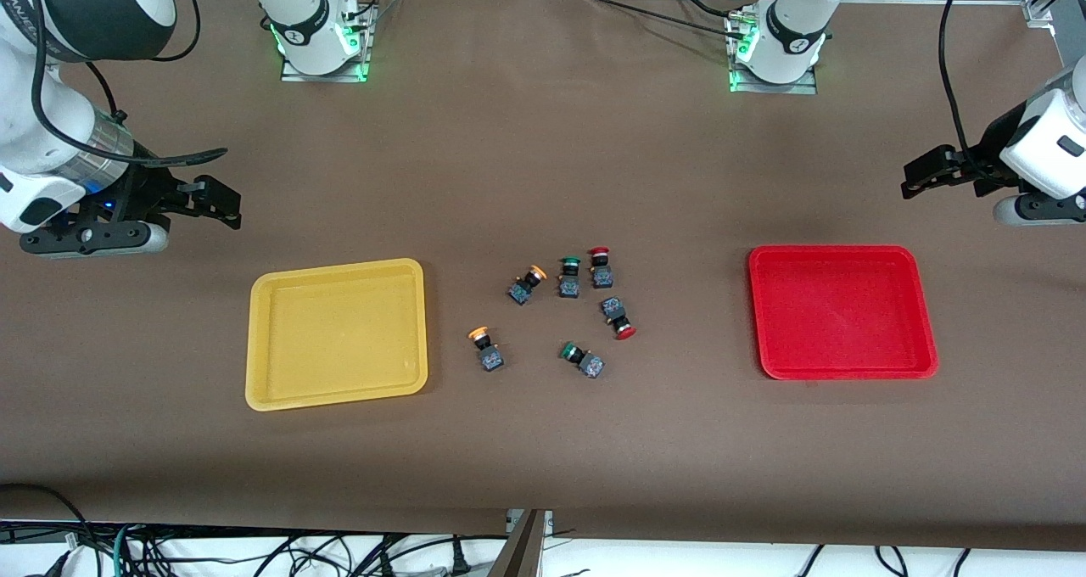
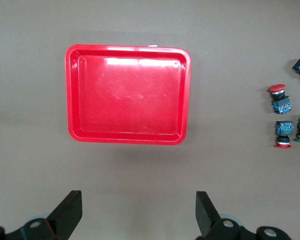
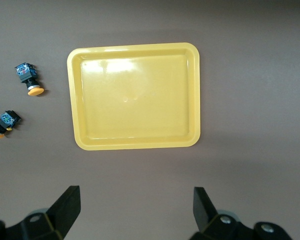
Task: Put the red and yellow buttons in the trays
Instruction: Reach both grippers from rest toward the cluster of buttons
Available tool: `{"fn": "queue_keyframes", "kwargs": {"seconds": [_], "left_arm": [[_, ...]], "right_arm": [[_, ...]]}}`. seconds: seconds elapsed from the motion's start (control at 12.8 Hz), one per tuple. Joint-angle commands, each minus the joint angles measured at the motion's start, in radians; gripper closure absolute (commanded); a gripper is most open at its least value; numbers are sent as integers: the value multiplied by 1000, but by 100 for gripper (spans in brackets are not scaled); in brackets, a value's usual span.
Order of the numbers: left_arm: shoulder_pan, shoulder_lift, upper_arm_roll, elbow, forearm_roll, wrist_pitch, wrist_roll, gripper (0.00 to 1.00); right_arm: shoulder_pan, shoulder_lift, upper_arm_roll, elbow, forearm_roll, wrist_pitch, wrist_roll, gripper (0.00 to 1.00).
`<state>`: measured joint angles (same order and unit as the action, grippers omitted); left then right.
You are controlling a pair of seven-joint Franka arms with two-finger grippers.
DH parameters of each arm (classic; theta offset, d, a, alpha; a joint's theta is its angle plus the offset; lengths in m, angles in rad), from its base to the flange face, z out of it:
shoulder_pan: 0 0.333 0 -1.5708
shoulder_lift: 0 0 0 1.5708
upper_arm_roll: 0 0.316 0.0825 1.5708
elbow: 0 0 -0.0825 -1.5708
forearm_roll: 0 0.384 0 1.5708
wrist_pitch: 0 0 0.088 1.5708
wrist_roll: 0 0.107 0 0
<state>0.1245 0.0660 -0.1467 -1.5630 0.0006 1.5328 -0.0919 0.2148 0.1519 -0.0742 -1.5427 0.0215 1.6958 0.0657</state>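
while both arms wait, left pincer and right pincer wide open, empty

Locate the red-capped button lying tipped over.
In the front view, the tipped red button lies mid-table between both trays, just nearer the camera than the upright red button, toward the red tray.
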Motion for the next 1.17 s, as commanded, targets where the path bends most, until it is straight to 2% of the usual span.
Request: {"fn": "queue_keyframes", "kwargs": {"seconds": [0.0, 1.1], "left_arm": [[7, 15, -4, 37, 16, -17, 21, 0], [6, 25, -11, 38, 6, -8, 8, 0]], "right_arm": [[0, -14, 4, -7, 14, 5, 5, 0], [0, -8, 2, 0, 11, -1, 5, 0]]}}
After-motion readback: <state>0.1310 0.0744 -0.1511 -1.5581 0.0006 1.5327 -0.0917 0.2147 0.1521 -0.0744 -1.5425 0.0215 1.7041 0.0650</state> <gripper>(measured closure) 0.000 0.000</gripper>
